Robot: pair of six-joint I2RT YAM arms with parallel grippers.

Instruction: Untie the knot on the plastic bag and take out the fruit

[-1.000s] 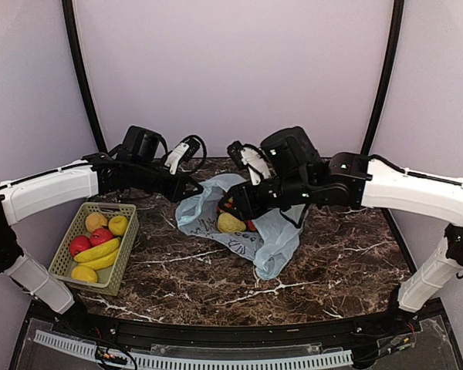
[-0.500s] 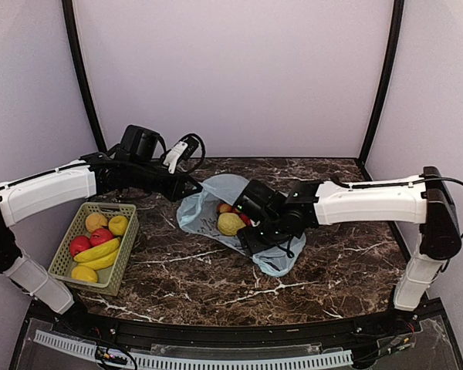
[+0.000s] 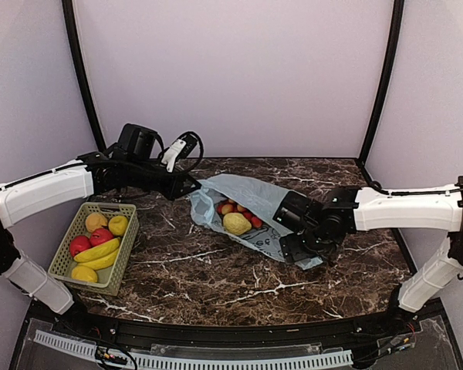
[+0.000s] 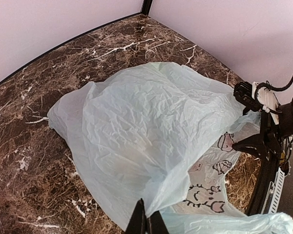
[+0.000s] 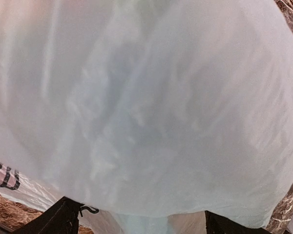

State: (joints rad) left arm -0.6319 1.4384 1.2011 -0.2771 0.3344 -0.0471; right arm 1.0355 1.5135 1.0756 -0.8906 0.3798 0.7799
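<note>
The plastic bag (image 3: 274,202) lies stretched on a slant between the grippers, far-left end pinched in the closed left gripper (image 3: 190,187), near-right end under the right gripper (image 3: 299,248) (plastic covers its camera, so its grip cannot be told). The fruit (image 3: 236,222) sits toward the left end, nearer the left gripper

light: even, soft, shadows faint | top view: sharp | my right wrist view: plastic bag (image 5: 146,107) too close, blurred

A green basket (image 3: 131,245) sits at the left of the counter (image 3: 216,281), holding bananas (image 3: 99,252), red apples (image 3: 100,236) and yellow fruit (image 3: 118,224).
</note>
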